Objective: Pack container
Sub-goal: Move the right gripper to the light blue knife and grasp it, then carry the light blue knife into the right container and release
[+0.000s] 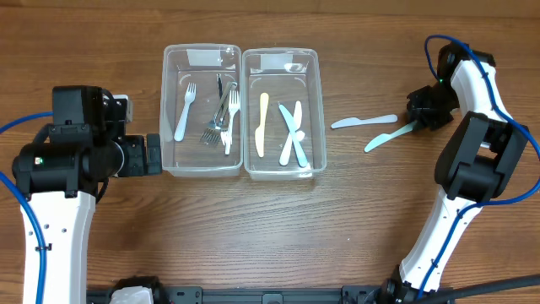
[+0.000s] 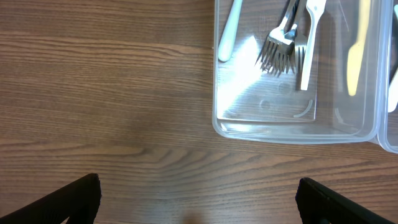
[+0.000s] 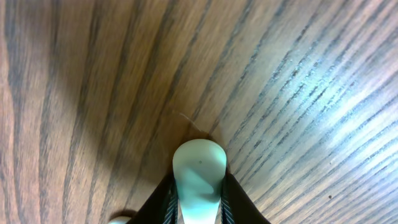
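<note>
Two clear plastic containers sit side by side. The left container (image 1: 169,110) holds several forks (image 1: 221,114), also seen in the left wrist view (image 2: 283,43). The right container (image 1: 319,110) holds a yellow knife (image 1: 261,124) and pale blue and white utensils (image 1: 292,135). A white plastic knife (image 1: 363,122) lies on the table to the right of the containers. My right gripper (image 1: 415,127) is shut on the handle of a pale teal knife (image 1: 384,139), which shows between the fingers in the right wrist view (image 3: 199,171). My left gripper (image 1: 156,154) is open and empty beside the left container (image 2: 292,130).
Wood-grain table (image 1: 354,219) all round. Blue cables run along both arms.
</note>
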Controlling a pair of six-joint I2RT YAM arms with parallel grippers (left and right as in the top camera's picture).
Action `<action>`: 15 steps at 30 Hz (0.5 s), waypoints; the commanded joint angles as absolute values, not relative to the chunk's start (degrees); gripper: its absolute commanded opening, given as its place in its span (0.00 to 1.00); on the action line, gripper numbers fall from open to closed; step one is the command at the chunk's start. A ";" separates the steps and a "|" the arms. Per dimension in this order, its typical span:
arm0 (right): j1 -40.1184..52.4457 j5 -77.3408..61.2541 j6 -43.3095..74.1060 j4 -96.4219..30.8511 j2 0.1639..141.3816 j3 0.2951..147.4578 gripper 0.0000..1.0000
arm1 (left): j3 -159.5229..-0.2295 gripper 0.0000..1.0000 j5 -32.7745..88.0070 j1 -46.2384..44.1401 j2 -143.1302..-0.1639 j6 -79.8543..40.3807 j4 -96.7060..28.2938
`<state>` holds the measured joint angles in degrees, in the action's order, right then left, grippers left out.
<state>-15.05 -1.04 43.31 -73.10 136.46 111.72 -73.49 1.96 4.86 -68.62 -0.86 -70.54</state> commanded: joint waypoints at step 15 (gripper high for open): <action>-14.55 3.42 40.21 -73.97 135.35 112.25 0.04 | -73.34 1.00 1.98 4.91 -68.55 1.32 -70.91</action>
